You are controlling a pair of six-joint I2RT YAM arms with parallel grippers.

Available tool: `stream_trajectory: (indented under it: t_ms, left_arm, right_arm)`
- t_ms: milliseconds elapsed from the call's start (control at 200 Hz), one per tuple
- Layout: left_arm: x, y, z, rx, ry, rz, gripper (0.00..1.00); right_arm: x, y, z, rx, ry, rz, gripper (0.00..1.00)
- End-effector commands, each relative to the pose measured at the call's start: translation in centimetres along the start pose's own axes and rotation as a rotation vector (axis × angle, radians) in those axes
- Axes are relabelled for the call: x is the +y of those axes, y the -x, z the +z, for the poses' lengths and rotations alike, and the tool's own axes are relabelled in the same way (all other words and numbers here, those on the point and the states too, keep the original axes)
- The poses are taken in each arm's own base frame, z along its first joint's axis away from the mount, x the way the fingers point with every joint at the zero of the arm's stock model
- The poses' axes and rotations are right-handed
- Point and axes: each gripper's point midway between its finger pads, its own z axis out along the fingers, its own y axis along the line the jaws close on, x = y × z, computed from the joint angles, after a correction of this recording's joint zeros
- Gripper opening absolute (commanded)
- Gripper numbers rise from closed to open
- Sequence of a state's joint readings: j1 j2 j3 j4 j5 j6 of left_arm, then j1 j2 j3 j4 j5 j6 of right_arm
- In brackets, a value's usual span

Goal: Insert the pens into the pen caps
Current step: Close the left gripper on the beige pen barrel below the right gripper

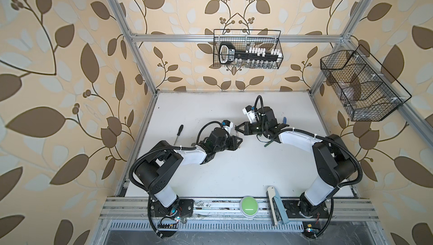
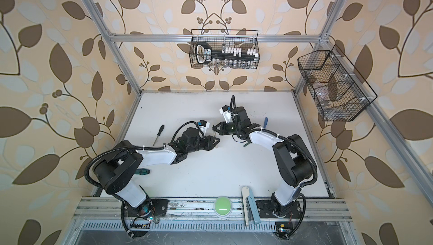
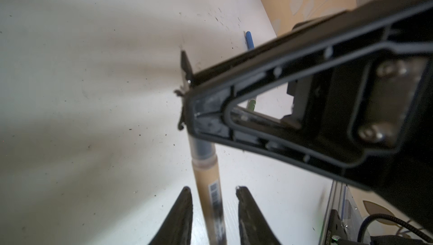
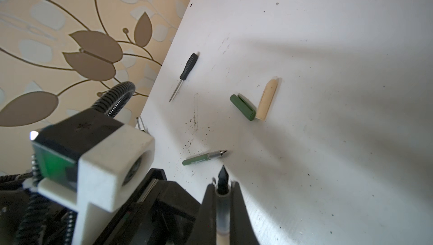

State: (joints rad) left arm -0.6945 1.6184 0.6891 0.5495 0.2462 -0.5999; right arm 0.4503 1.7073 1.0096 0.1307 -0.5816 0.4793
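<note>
White table (image 1: 234, 175) flecked with dark specks, leaf wallpaper (image 1: 58, 86), aluminium frame (image 1: 178, 38), beige pen (image 3: 206, 183) centre frame in both top views, clenched by right fingers (image 4: 208, 211), left fingers (image 3: 178, 215) straddling it ungripped, green cap (image 4: 242, 107) touching beige cap (image 4: 267, 99)

A: Surface (image 4: 328, 44)?
B: White, specked. Green pen (image 4: 203, 157) just ahead of right tool (image 4: 223, 185). Further out, green cap (image 4: 242, 107) & beige cap (image 4: 267, 99), ends touching; screwdriver (image 4: 187, 68) nr edge.
A: Behind tool?
B: Blue tube (image 1: 285, 120), pen or cap unclear.
</note>
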Motion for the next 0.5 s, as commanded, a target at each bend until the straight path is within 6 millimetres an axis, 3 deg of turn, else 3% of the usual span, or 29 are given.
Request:
stream_trajectory:
  t_ms: [0,235,385,495]
  left_arm:
    - [-1.4,1.7,-1.0,-0.066,-0.016,0.043,0.29]
    - [-1.8,1.7,-1.1,-0.061,-0.034,0.041,0.17]
    - [-2.0,1.7,-1.1,-0.052,-0.042,0.037,0.18]
    - [-2.5,1.7,-1.0,-0.043,-0.065,0.036,0.26]
  right_arm:
    - [0.5,-0.4,0.2,0.003,0.026,0.002,0.01]
    - [0.9,-0.1,0.1,-0.02,0.046,0.002,0.01]
    - [1.2,0.3,-0.1,-0.043,0.061,0.004,0.01]
    - [1.5,0.4,-0.2,-0.055,0.08,0.01,0.01]
